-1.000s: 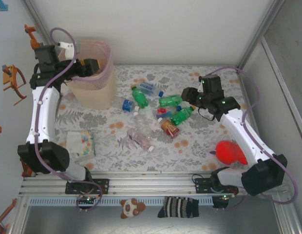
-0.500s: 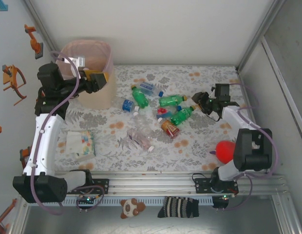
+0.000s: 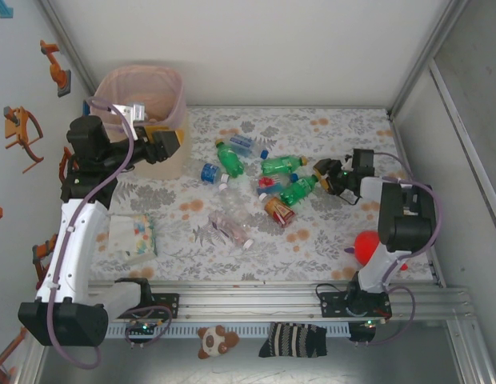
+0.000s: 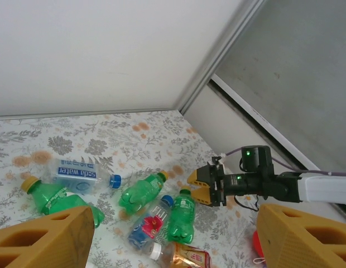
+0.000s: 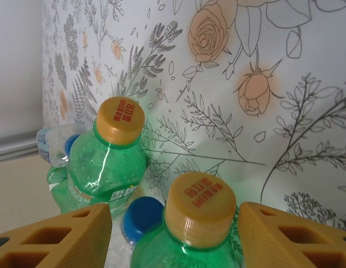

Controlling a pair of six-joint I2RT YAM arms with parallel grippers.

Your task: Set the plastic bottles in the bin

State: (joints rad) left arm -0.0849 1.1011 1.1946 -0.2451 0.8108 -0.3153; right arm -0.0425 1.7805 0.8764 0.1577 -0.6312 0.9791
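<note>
Right tool [image 3: 326,178], jaws apart and empty, faces the orange cap [image 5: 200,207] of the green plastic bottle [image 3: 298,190], whose long axis points straight at it.

Floral table [image 3: 328,232], scattered bottles [image 3: 230,158], pink bin [image 3: 178,96], red plush [image 3: 366,244]

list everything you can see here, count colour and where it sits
green plastic bottles: three, green, mid-table heap
other plastic bottles: about five, clear or copper, same heap
pale pink translucent bin: one, pink, far left corner
white box with coloured dots: one, white, near left
red plush toy: one, red, near right
brown-and-white plush bear: one, below the front rail
striped knit piece: one, dark and pale, beside the bear
left pincer: one, yellow, open, empty, by the bin
right pincer: one, open, astride a green bottle's orange cap
</note>
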